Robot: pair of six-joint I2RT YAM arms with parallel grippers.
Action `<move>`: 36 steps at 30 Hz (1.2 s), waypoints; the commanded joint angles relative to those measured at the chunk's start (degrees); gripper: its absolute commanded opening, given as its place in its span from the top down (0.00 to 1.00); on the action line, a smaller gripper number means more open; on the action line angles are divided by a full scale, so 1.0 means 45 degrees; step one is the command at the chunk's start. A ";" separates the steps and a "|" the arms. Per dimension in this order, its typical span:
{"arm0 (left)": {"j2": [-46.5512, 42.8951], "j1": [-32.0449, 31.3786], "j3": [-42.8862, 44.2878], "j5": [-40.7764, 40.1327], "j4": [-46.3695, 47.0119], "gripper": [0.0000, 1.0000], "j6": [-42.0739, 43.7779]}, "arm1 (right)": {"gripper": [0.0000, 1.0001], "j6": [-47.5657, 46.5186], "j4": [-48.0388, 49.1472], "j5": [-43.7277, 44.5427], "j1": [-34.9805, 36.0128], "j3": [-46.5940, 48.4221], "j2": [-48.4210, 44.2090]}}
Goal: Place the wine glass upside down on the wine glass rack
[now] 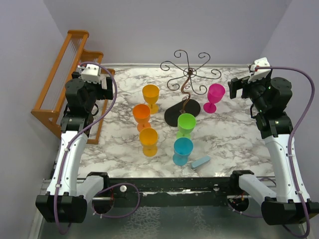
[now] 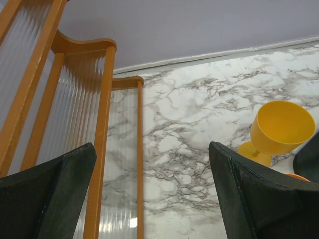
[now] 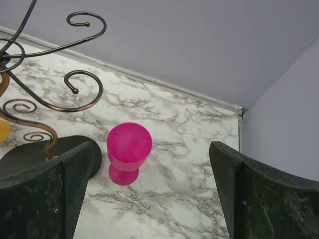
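Observation:
Several coloured plastic wine glasses stand upright on the marble table around the wine glass rack (image 1: 187, 82), a dark wire tree on a black oval base (image 1: 182, 113). A magenta wine glass (image 1: 215, 97) is to its right and a yellow one (image 1: 150, 95) to its left. My right gripper (image 1: 239, 87) hovers open just right of the magenta glass (image 3: 128, 147), holding nothing. In its wrist view the right gripper (image 3: 153, 145) looks down past the rack's curled arms (image 3: 75, 89). My left gripper (image 1: 107, 85) is open and empty near the table's left edge, and its wrist view (image 2: 152, 149) shows the yellow glass (image 2: 281, 130) to the right.
An orange-brown wooden stepped rack (image 1: 62, 74) stands against the left wall, close to the left gripper (image 2: 102, 124). Orange (image 1: 141, 115), amber (image 1: 148, 139), green (image 1: 186, 124) and cyan (image 1: 183, 150) glasses crowd the table's middle. A small light-blue piece (image 1: 201, 162) lies near the front edge.

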 commanded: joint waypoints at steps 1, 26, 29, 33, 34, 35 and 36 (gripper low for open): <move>-0.0276 0.0093 0.0099 -0.0164 0.0192 0.01 -0.0062 | 0.00 0.0070 0.0120 -0.0234 -0.0099 -0.0138 -0.0196; 0.0254 0.0054 0.0414 0.4245 0.0037 0.01 0.0122 | 0.01 -0.3856 -0.3511 -0.4320 -0.0099 0.1680 0.0363; 0.0478 0.0001 0.0435 0.4857 0.0057 0.01 0.0113 | 0.00 -0.4136 -0.4274 -0.4856 -0.0099 0.1628 0.0430; 0.0707 -0.0118 0.0382 0.4968 0.0033 0.01 0.0116 | 0.01 -0.2823 -0.3281 -0.3265 -0.0099 0.0532 0.0132; 0.0774 -0.0139 0.0369 0.4978 0.0038 0.01 0.0092 | 0.00 -0.2315 -0.2819 -0.2545 -0.0099 0.0227 0.0117; 0.0832 -0.0151 0.0347 0.4987 0.0034 0.01 0.0062 | 0.01 -0.1881 -0.2373 -0.1918 -0.0089 -0.0006 0.0120; 0.0881 -0.0160 0.0337 0.4983 0.0048 0.01 0.0024 | 0.01 -0.1428 -0.1990 -0.1361 -0.0097 -0.0211 0.0196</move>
